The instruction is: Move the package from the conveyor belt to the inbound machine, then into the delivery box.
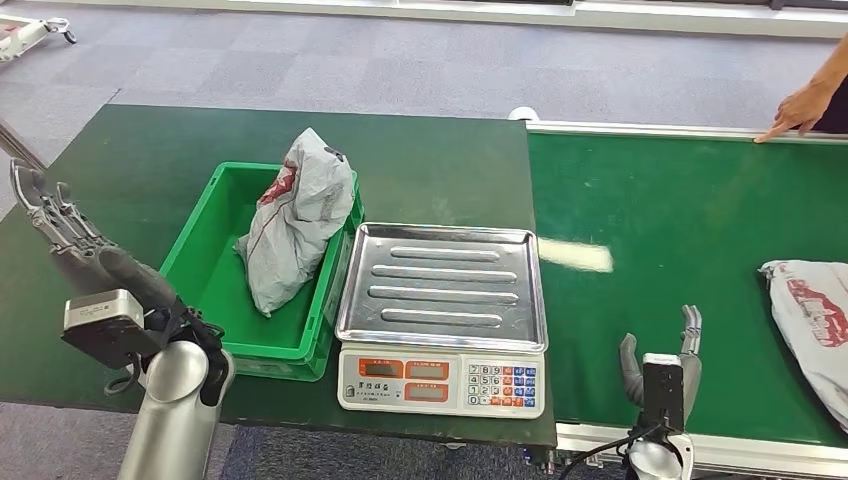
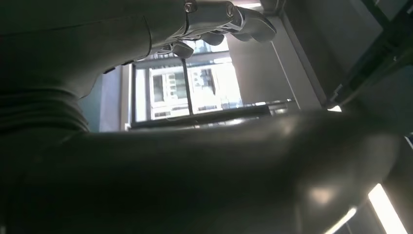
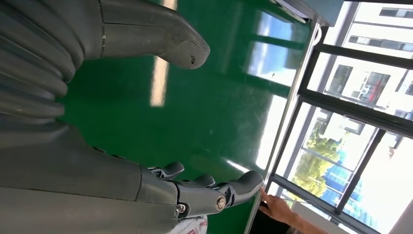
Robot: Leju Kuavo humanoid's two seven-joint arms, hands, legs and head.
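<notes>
— Where's everything sitting?
— Bin [image 1: 205, 262] on the table [image 1: 420, 165], a bag [image 1: 295, 215] leaning in it; scale [image 1: 443, 318] just right of the bin.
— And the belt [image 1: 680, 250]?
— Right of the scale, another bag [image 1: 815, 325] at its far right (partly cut off).

The head view looks forward and down from high up, with the table [image 1: 120, 180] on the left of the frame and the belt [image 1: 680, 220] on the right. The left wrist view sits close behind the left hand [image 2: 214, 19], tilted up toward windows. The right wrist view, turned sideways, looks along the right hand [image 3: 195, 190] over the belt [image 3: 214, 97], which the head view shares.
</notes>
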